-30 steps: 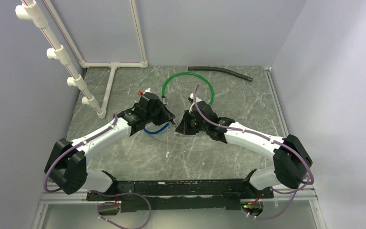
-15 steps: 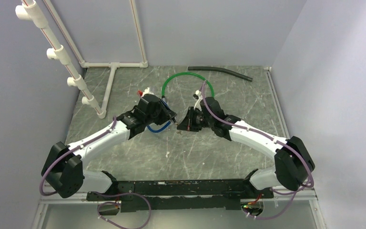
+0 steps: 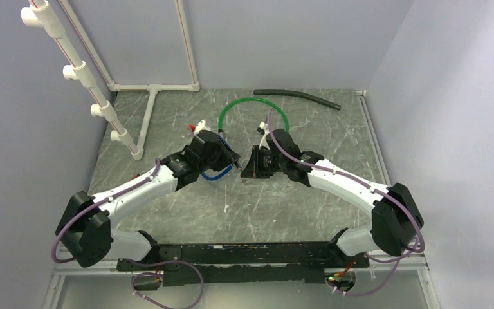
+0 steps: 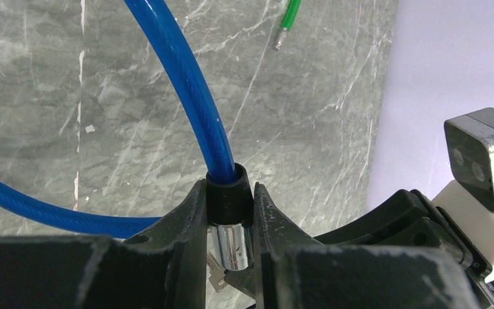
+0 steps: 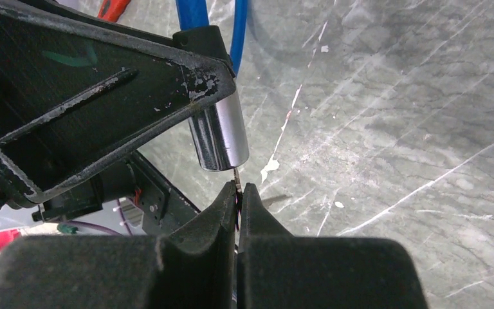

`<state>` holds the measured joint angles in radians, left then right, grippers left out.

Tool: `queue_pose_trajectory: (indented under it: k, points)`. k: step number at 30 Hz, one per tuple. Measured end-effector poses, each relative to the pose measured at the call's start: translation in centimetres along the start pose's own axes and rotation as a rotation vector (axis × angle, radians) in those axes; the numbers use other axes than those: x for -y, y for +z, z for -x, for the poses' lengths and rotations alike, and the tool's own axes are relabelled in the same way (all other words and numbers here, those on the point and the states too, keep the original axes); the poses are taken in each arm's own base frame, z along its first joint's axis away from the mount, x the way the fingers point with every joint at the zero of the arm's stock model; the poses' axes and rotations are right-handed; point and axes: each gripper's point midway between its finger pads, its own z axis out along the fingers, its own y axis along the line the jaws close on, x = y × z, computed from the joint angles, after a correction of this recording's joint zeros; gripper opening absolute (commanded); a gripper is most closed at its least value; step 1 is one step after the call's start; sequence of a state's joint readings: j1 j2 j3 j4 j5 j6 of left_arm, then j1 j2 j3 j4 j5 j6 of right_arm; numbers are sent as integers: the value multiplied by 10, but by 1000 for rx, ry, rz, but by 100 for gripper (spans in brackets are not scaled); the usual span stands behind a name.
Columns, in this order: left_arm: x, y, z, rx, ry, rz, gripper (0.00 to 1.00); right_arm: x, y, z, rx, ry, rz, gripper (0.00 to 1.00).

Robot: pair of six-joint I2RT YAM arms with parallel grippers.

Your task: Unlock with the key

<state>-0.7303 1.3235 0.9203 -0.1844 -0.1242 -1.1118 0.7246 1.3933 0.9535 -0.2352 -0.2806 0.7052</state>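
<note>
Key [image 5: 236, 176] tip toward lock cylinder [image 5: 222, 135], lengthwise along right pincer [image 5: 238, 190]

Robotics lab cell: marble-look table [image 3: 264, 206] boxed by plain lavender walls [image 3: 283, 45]; white PVC pipe frame [image 3: 167, 86] at table's far-left corner; black arm-mount rail [image 3: 244, 251] along its near edge.

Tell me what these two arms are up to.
The left pincer clamps the blue cable lock by its barrel. The right pincer, shut on a small key, holds the key's tip at the barrel's end face. How far it is in cannot be told.
</note>
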Motion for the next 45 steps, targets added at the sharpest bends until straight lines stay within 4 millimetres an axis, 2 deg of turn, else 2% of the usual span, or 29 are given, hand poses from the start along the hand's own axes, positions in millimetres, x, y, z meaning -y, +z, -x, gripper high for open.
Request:
queue_pose_trajectory:
  k: [13, 24, 26, 28, 31, 37, 40, 45]
  points:
    - [14, -4, 0, -12, -8, -34, 0, 2, -10, 11, 100, -167, -16, 0]
    - [18, -2, 0, -5, -27, -65, 0, 2, -14, 14, 121, -131, 8, 0]
    - [19, -2, 0, -8, -33, -68, 0, 1, -15, 14, 118, -113, 23, 10]
    - [19, -3, 1, -6, -33, -68, 0, 0, -16, 14, 113, -101, 35, 28]
    - [16, -7, 0, -2, -24, -51, 0, -6, -17, 19, 126, -93, 64, 46]
    - [14, -15, 5, 9, -5, -25, 0, -9, -19, 21, 136, -101, 81, 53]
    - [13, -16, 4, 3, -2, -17, 0, -13, -22, 25, 157, -107, 93, 51]
    - [3, -17, -4, -28, 6, 19, 0, -27, -32, 43, 239, -126, 144, 47]
